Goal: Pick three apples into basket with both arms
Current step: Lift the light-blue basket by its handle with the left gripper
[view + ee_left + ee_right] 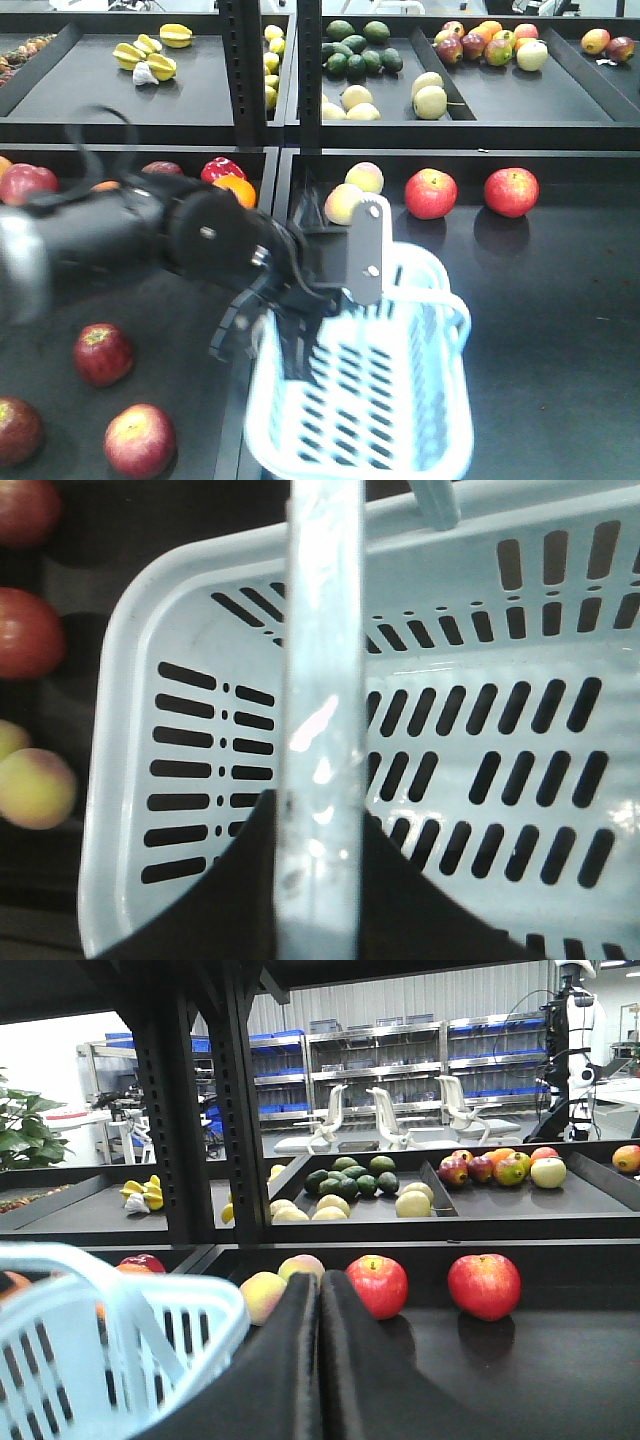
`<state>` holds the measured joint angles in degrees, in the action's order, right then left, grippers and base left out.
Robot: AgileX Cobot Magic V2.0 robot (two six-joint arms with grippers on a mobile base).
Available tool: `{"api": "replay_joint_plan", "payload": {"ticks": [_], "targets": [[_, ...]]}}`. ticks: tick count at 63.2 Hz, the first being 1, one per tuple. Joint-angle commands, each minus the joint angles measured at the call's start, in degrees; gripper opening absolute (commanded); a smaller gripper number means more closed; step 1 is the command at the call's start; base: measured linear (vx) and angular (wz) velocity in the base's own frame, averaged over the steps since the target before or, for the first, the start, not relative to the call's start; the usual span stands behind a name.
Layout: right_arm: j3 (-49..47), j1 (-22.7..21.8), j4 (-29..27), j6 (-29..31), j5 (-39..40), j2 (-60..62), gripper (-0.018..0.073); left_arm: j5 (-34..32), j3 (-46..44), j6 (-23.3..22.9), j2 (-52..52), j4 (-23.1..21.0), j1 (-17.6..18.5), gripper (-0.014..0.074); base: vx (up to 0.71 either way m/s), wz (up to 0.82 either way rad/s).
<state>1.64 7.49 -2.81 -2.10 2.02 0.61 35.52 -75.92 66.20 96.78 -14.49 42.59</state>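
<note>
While the left arm (120, 235) stretches in from the left, basket (450, 400): pale blue, near centre on the dark shelf (560, 330).
Left gripper (258, 325): right at the basket's handle, grey plate (370, 250) upright; too blurred, can't call the jaws.
Right gripper (319, 1305): jaws pressed together, near the basket's right side.
Three apples: dark red apple (102, 352) left of the basket, second apple (140, 440) nearer, third apple (15, 430) at the left edge, all on the shelf.
Far side: red apples (430, 193), pale yellow apples (343, 203) beyond the basket.
</note>
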Motion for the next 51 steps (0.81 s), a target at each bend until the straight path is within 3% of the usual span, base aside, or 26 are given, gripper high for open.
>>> {"api": "replay_joint_plan", "payload": {"ticks": [1,9,15,39,51], "targets": [[0.8,0.0,0.2,0.0,4.3,0.6,-0.0009,-1.2,-1.9,-3.3,-7.6,6.1,0.1,-0.0008,0.00,0.00],[0.8,0.0,0.2,0.0,4.3,0.6,-0.0009,0.9,-1.9,-7.9,-14.1,11.4,0.1,-0.0008,0.00,0.00],[0.8,0.0,0.2,0.0,4.3,0.6,-0.0009,2.4,-1.9,-8.5,-18.9,13.7,0.1,-0.0008,0.00,0.00],[0.8,0.0,0.2,0.0,4.3,0.6,-0.0009,8.6,-1.9,-8.5,-35.7,13.9,0.1,-0.0008,0.00,0.00],[0.8,0.0,0.2,0.0,4.3,0.6,-0.0009,12.2,-1.9,-11.5,-41.5,13.9,0.1,-0.0008,0.00,0.00]]}}
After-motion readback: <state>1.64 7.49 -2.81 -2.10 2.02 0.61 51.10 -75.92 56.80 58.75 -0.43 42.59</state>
